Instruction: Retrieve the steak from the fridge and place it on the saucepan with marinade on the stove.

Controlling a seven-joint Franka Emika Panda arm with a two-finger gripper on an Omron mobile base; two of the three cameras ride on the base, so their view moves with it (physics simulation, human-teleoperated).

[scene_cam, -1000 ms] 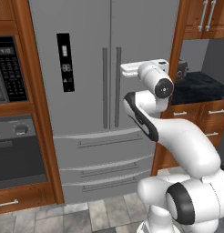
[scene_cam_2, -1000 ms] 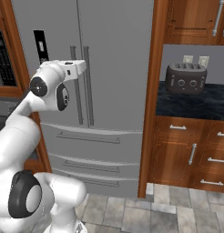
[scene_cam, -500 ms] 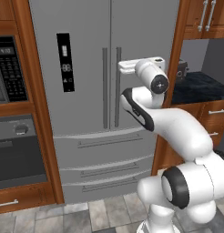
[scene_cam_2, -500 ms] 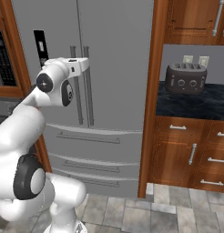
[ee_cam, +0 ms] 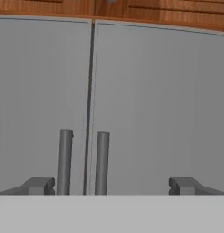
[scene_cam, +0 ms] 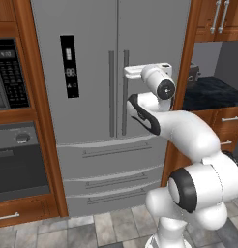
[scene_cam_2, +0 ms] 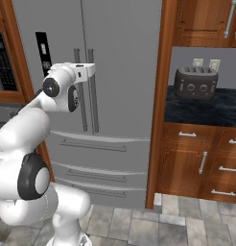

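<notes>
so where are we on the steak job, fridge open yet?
Not yet. Done: the arm is up in front of the fridge. Both doors are shut, and the two bar handles are side by side ahead of the hand. In hand: the gripper is open and empty, lined up near the right handle but gripping nothing. Left: open a door, take the steak, carry it to the pan.

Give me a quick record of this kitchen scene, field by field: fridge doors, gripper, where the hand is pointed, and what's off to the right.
fridge: both upper doors shut, drawers below shut
door handles: two vertical bars side by side at the centre seam
gripper: open, nothing between the fingers, short of the handles
hand aim: facing the fridge doors, right of the seam
right side: toaster on a dark counter
left side: wall oven
</notes>
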